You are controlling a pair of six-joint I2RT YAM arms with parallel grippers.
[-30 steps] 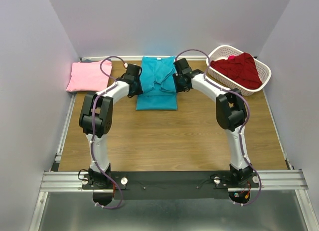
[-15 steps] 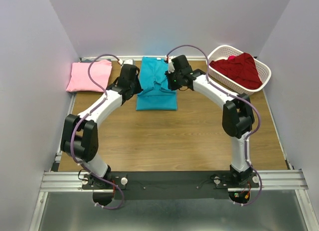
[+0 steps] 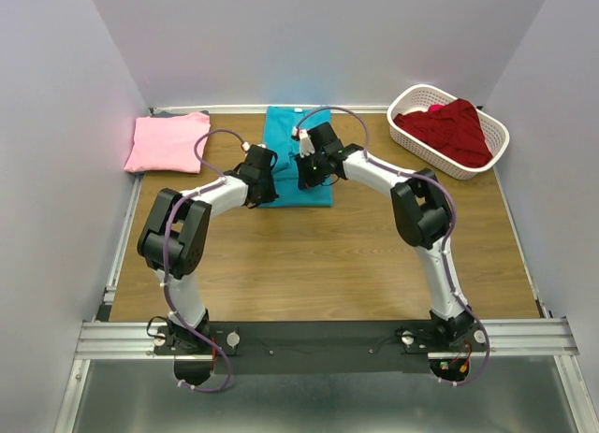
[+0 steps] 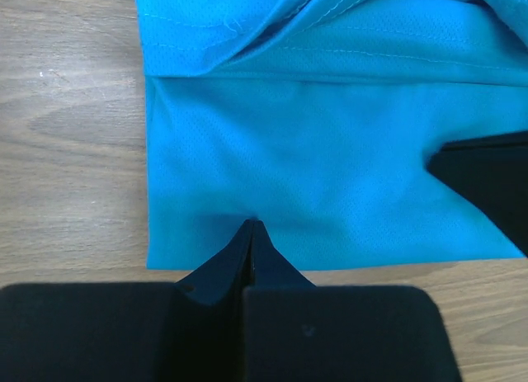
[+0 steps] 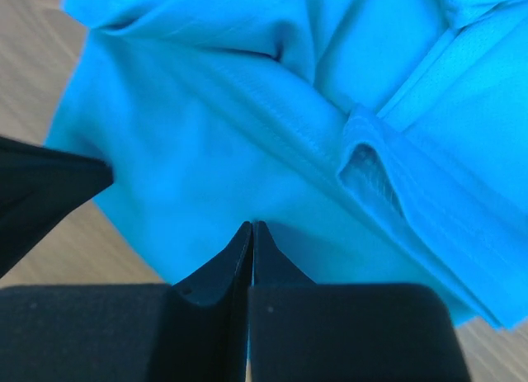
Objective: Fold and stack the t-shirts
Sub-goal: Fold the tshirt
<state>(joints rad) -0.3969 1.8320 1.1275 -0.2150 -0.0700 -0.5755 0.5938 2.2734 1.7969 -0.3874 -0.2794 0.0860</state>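
Observation:
The teal t-shirt (image 3: 292, 138) lies partly folded at the far middle of the table, its sleeves turned in. My left gripper (image 3: 266, 180) and right gripper (image 3: 310, 174) are both shut, tips down on its near half. In the left wrist view the gripper (image 4: 252, 224) touches the teal cloth (image 4: 313, 167) just inside the near hem. In the right wrist view the gripper (image 5: 252, 225) touches the cloth (image 5: 206, 151) below a folded sleeve. I see no cloth between either pair of jaws. The pink t-shirt (image 3: 167, 141) lies folded at the far left. The dark red t-shirt (image 3: 449, 129) lies crumpled in the basket.
The white slotted basket (image 3: 408, 96) stands at the far right corner. Grey walls close in the back and both sides. Bare wooden tabletop (image 3: 318, 265) lies between the teal shirt and the arm bases.
Both grippers have moved from the far part of the teal shirt toward me, onto its near half. The shirt's outline has not shifted.

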